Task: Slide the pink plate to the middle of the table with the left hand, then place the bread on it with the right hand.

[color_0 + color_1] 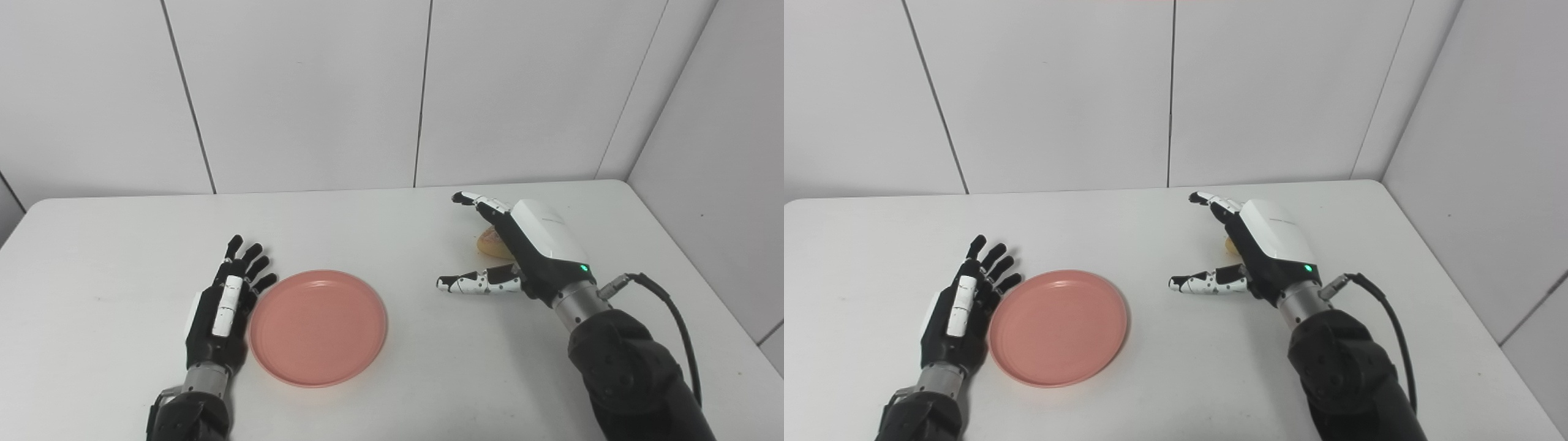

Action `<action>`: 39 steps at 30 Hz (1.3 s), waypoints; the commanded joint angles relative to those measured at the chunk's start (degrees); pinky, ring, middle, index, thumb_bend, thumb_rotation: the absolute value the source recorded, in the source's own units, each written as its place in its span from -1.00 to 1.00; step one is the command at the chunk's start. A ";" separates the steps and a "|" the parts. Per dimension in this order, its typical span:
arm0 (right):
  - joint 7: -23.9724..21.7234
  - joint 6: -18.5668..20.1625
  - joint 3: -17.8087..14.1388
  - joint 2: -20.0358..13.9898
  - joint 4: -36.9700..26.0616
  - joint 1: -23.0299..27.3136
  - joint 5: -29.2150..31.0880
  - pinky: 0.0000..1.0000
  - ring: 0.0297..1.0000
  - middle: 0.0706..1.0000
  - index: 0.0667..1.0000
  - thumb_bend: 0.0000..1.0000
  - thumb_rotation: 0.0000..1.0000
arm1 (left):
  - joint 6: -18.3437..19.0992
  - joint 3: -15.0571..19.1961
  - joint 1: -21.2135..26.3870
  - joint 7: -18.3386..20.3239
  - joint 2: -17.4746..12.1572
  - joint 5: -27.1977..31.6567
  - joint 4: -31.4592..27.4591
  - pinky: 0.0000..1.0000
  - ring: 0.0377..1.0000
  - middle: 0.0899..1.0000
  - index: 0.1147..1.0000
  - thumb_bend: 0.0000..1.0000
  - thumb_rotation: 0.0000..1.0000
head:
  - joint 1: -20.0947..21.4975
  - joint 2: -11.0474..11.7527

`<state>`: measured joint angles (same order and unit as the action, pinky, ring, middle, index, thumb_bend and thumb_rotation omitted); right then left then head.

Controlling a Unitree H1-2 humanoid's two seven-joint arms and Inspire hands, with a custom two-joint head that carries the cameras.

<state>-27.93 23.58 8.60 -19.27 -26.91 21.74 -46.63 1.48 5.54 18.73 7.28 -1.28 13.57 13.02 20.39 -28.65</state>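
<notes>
While left hand [223, 306] rests fingers apart beside pink plate [318, 327], right hand [527, 251] spread over bread [492, 243]; no legible writing.

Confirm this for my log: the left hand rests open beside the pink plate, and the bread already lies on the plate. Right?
Not quite. The pink plate is bare; the bread lies on the table behind the right hand, as the left eye view shows. The left hand is indeed open beside the plate.
</notes>
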 commanded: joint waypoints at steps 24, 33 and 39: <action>-0.98 -6.83 2.99 -13.75 21.84 15.96 -3.17 0.66 0.70 0.68 0.64 1.00 -0.14 | 0.99 -0.21 -1.11 0.39 0.30 0.49 1.14 0.79 0.84 0.86 0.93 0.81 0.49 | 1.74 2.56; 8.76 -11.14 2.98 -13.42 28.46 15.53 -2.87 0.57 0.62 0.60 0.59 1.00 -0.21 | 3.41 -0.33 -2.77 0.15 0.71 1.34 -1.24 0.87 0.87 0.92 0.94 0.74 0.50 | 1.61 4.82; 9.40 -10.24 4.12 -13.48 30.18 15.45 -3.86 0.63 0.66 0.66 0.63 1.00 -0.16 | 3.77 -0.62 -3.56 -0.10 0.51 1.20 -2.15 0.83 0.86 0.91 0.95 0.72 0.48 | 1.96 5.32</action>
<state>-20.14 14.30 13.27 -31.26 3.90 34.91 -49.90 2.45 5.03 16.85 7.89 -1.09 14.80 10.43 22.50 -23.29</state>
